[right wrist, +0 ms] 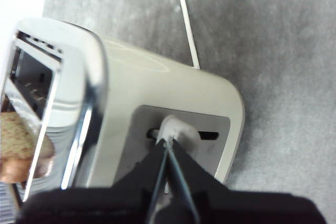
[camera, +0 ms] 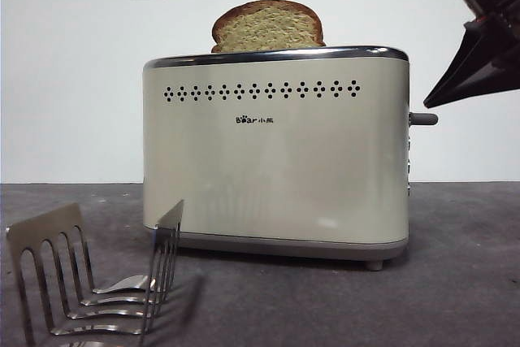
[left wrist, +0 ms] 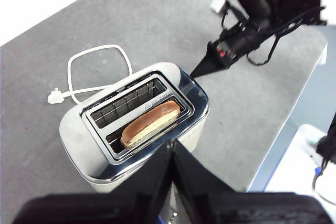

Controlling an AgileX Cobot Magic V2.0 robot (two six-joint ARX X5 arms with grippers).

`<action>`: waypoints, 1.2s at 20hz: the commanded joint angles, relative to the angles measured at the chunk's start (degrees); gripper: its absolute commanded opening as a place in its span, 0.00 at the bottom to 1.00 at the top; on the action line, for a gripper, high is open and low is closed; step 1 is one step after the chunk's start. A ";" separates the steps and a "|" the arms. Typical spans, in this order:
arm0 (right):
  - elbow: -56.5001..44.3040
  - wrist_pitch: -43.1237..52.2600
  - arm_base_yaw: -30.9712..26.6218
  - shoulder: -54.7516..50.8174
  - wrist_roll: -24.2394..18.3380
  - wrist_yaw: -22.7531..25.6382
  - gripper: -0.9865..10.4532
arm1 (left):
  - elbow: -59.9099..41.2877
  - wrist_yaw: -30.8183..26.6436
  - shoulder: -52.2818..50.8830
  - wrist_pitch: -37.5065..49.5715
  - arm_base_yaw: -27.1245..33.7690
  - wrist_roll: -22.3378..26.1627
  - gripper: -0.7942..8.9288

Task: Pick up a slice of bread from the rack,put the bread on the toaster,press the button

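We are finding the thick brown-crusted slice of bread point(camera: 268, 27) sitting in the boxy cream toaster's point(camera: 276, 168) near slot. The right gripper point(right wrist: 167, 148), jaws clenched, is hovering just above the small grey button point(camera: 423, 119); pressing down comes next. The left gripper point(left wrist: 171, 148) is waiting, jaws clenched.

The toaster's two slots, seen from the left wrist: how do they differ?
One slot of the toaster holds the bread, which stands on edge with its crust up; the other slot has only its wire grid showing. The filled slot lies nearer the left gripper; the other lies nearer the white cord. Both are long, parallel and chrome-rimmed.
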 commanded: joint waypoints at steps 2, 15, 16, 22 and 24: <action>0.15 0.74 0.59 1.99 0.28 -0.28 0.08 | -5.29 0.28 -2.99 0.09 0.13 -2.16 0.07; 0.15 -2.82 1.25 8.02 -3.17 4.96 0.08 | -28.70 -6.27 -11.67 0.09 0.59 -6.21 0.07; 0.15 -3.02 1.25 8.04 -3.37 5.01 0.08 | -28.94 -6.36 -11.69 0.09 0.96 -6.21 0.07; 0.09 -3.30 1.57 11.15 -4.17 4.68 0.08 | -28.94 -7.63 -11.69 0.09 1.40 -6.16 0.07; 0.07 -3.63 1.62 12.68 -4.20 4.72 0.08 | -28.92 -8.74 -11.69 0.09 1.40 -6.16 0.07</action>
